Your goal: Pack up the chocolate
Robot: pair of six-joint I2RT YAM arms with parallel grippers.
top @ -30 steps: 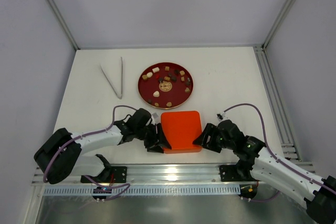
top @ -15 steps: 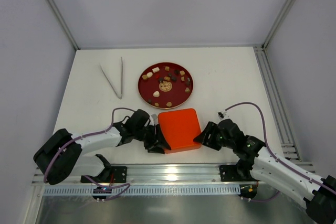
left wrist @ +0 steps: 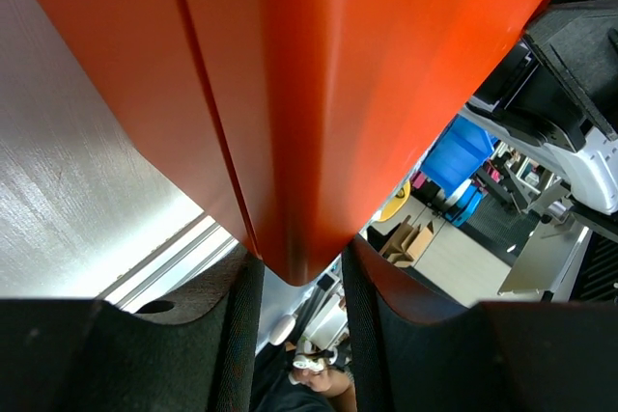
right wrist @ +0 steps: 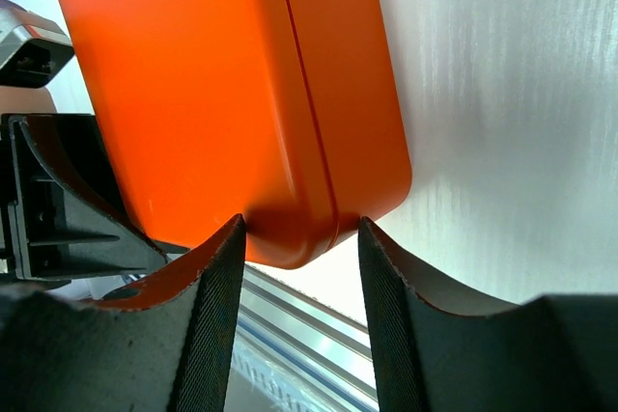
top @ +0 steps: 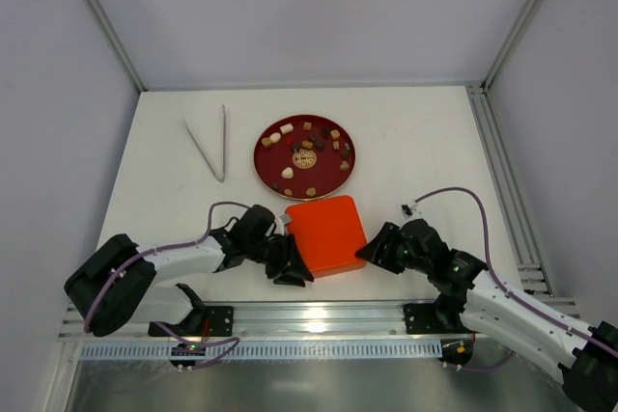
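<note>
The chocolate lies as several small cream and brown pieces on a round dark red plate at the middle back. An orange-red lidded tray sits in front of the plate, turned slightly askew. My left gripper pinches its near left corner, and the wrist view shows that corner wedged between the fingers of the left gripper. My right gripper clasps the near right corner, with both fingertips of the right gripper touching it. No chocolate shows in either wrist view.
Metal tongs lie on the white table at the back left. An aluminium rail runs along the near edge behind the arm bases, and another rail lines the right side. Grey walls enclose the table.
Both grippers have narrowed onto the tray's near corners. The tray has shifted a little away from the near edge, toward the plate, and turned slightly.
</note>
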